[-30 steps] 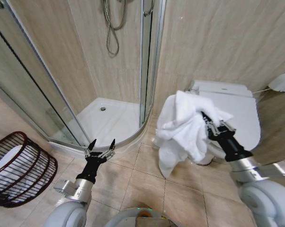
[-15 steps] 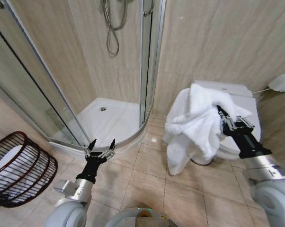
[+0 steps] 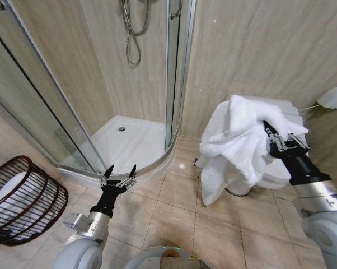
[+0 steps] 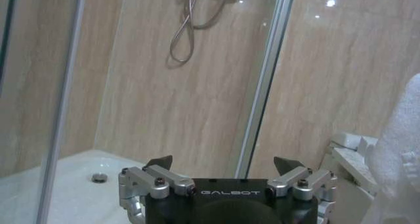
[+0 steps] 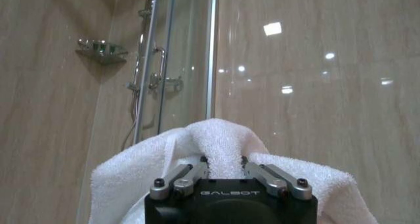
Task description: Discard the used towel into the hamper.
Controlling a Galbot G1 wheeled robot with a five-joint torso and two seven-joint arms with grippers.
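Observation:
A white towel [image 3: 237, 145] hangs bunched and draped in the air in front of the toilet, with my right gripper [image 3: 267, 133] shut on its upper fold. In the right wrist view the towel [image 5: 217, 145] bulges up between the closed fingers of that gripper [image 5: 222, 161]. The hamper [image 3: 23, 199], a dark reddish-brown open-weave basket, stands upright on the floor at the far left, well away from the towel. My left gripper [image 3: 118, 170] is raised over the floor tiles near the shower's curb, open and holding nothing; the left wrist view shows its fingers spread [image 4: 223, 161].
A glass corner shower cabin [image 3: 129, 134] with a white tray stands ahead on the left. A white toilet [image 3: 280, 168] sits behind the towel on the right. Beige floor tiles [image 3: 174, 218] lie between the hamper and the toilet.
My right gripper has carried the towel to the right and slightly up, closer to the toilet. The left arm and the hamper have not moved.

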